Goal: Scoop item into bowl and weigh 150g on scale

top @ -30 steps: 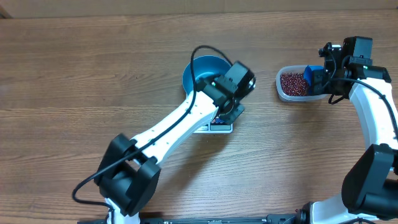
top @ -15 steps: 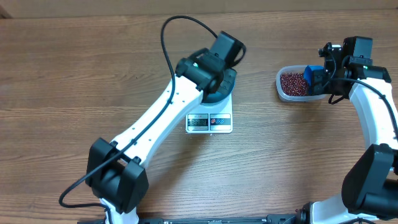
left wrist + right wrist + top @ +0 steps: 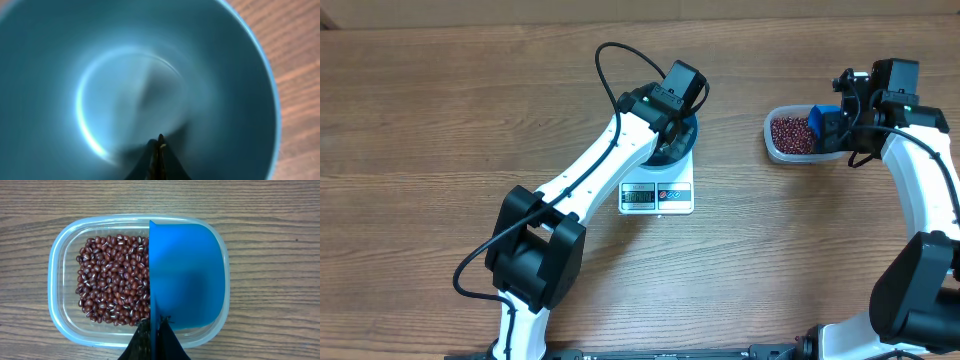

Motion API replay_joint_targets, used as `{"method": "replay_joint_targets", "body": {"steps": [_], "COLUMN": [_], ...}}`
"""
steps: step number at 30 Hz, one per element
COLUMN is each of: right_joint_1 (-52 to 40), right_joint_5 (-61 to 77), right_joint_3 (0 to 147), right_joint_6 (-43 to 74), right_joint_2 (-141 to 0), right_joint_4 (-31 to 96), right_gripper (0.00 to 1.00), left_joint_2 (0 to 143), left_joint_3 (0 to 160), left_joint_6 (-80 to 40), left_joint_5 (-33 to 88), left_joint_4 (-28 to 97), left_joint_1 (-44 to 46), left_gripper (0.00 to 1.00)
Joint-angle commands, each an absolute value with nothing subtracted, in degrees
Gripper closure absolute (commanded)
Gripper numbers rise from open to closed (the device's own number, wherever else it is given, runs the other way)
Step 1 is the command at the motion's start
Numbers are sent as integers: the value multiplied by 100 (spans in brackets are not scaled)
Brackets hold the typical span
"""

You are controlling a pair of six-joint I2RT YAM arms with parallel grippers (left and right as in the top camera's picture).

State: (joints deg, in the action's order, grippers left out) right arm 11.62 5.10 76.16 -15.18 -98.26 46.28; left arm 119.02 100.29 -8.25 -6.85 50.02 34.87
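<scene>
Beans (image 3: 112, 277), small, dark red-brown, lie loose in the clear rounded plastic tub (image 3: 56, 280) at the overhead frame's upper right. None show in the round, glossy teal-blue bowl (image 3: 125, 75), which seems to sit on the flat white square scale (image 3: 657, 196) at centre, the arm hiding most of it. Left gripper (image 3: 160, 142) jaws are clenched empty inside the bowl; right gripper (image 3: 155, 326) jaws grasp a small blue plastic scoop (image 3: 185, 275) above the tub. Scooping looks unstarted: next, clear the left arm, then dip the scoop.

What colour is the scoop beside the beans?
Bright blue; the scoop shows best in the right wrist view.
</scene>
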Motion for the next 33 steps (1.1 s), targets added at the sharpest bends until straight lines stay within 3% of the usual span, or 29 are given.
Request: {"method": "replay_joint_targets", "body": {"steps": [1, 8, 20, 24, 33], "right_joint_1": [1197, 1197, 1197, 1197, 1197], "right_joint_5": [458, 458, 458, 458, 456], "right_joint_3": [7614, 7614, 7614, 7614, 7614], "right_joint_6": [-1485, -1485, -1485, -1485, -1485], "right_joint_2": [-9835, -9835, -9835, -9835, -9835], "right_joint_4": [4641, 4639, 4639, 4635, 4622], "right_gripper": [96, 96, 96, 96, 96], "left_joint_2": [11883, 11883, 11858, 11725, 11365], "left_joint_3": [10134, 10134, 10191, 10637, 12171], "left_joint_6": [-899, -902, -902, -902, -1201], "left_joint_5": [-132, 303, -86, -729, -773], "left_joint_4": [5225, 5662, 5568, 5570, 6281], "left_joint_1": [3527, 3527, 3522, 3446, 3260], "left_gripper": [96, 96, 96, 96, 96]}}
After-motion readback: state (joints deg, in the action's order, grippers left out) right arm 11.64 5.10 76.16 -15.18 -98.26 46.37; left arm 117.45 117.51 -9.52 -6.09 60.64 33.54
